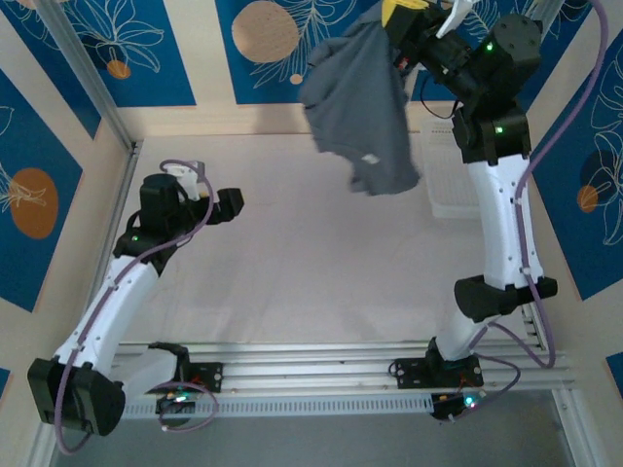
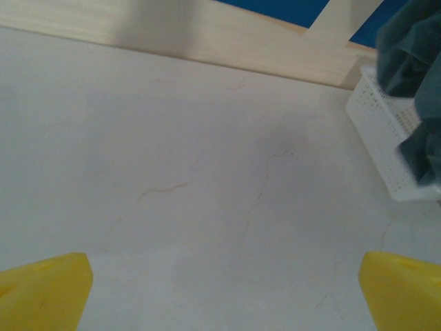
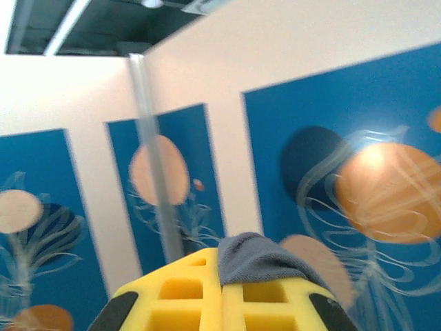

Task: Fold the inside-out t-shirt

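Hovering over the table [image 1: 292, 272], my left gripper [image 2: 222, 293] stands spread wide with nothing in it. Farther back, my right gripper [image 1: 414, 19], raised high, is pinched tight on the grey t-shirt [image 1: 360, 97], which hangs in the air near the white basket [image 1: 453, 199].

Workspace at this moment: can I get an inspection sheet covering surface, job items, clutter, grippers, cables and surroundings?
Surface: pale table, faint hairline marks.
Job's things: grey t-shirt hanging bunched in the air from the right gripper.
Clutter: white mesh basket at the table's far right.
Grippers: left gripper open, well above the table; right gripper shut on the t-shirt, raised.
Cables: purple cables run along both arms, clear of the cloth.
Surroundings: blue patterned wall panels.
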Tool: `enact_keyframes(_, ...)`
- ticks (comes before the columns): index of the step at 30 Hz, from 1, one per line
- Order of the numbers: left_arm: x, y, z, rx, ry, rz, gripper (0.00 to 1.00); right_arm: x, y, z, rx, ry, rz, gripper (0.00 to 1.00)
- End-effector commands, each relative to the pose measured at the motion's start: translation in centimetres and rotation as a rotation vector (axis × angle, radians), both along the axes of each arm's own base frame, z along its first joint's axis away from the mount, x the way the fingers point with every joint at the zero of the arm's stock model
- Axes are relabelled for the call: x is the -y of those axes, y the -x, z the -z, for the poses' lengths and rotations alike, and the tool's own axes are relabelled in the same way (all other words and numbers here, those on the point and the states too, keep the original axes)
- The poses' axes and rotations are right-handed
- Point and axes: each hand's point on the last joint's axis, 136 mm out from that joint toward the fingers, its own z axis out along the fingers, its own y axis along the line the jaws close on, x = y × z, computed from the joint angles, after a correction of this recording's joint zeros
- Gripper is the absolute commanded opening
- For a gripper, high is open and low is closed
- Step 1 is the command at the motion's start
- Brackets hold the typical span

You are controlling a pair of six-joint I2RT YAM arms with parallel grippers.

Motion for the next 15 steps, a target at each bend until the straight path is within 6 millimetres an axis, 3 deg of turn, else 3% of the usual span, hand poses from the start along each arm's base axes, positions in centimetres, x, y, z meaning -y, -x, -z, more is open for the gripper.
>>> enact_keyframes(1,-0.5,0.8,-2.1,0.053,-0.055,-0.004,0.99,-1.9,-4.0,6.6,-0.273,-0.021,-0.01,0.0)
enact_keyframes(2,-0.6,0.8,-2.1,0.05,-0.059,-0.002,0.99,-2.2,-4.9,8.2,-0.329,-0.029,-0.009,0.0)
enact_keyframes(4,-0.5,0.8,-1.5,0.029,-0.063,0.001,0.99,-2.1,-8.0,14.8,-0.561,-0.058,0.058,0.0)
enact_keyframes(6,-0.6,0.8,-0.7,-0.012,-0.065,-0.007,0.99,-1.1,-10.2,24.0,-0.849,-0.087,0.157,0.05)
enact_keyframes(9,-1.2,0.9,1.3,-0.095,-0.092,-0.036,0.99,-0.3,-10.1,37.0,-1.213,-0.112,0.198,0.4)
enact_keyframes(11,-1.5,1.0,2.7,-0.145,-0.114,-0.047,0.97,1.5,-8.5,43.9,-1.394,-0.116,0.282,0.53)
enact_keyframes(13,-1.2,1.2,3.9,-0.191,-0.123,-0.027,0.93,2.6,-7.2,46.5,-1.428,-0.089,0.31,0.56)
enact_keyframes(15,-0.3,1.6,5.3,-0.248,-0.098,0.022,0.89,1.9,-6.5,46.3,-1.369,-0.006,0.255,0.56)
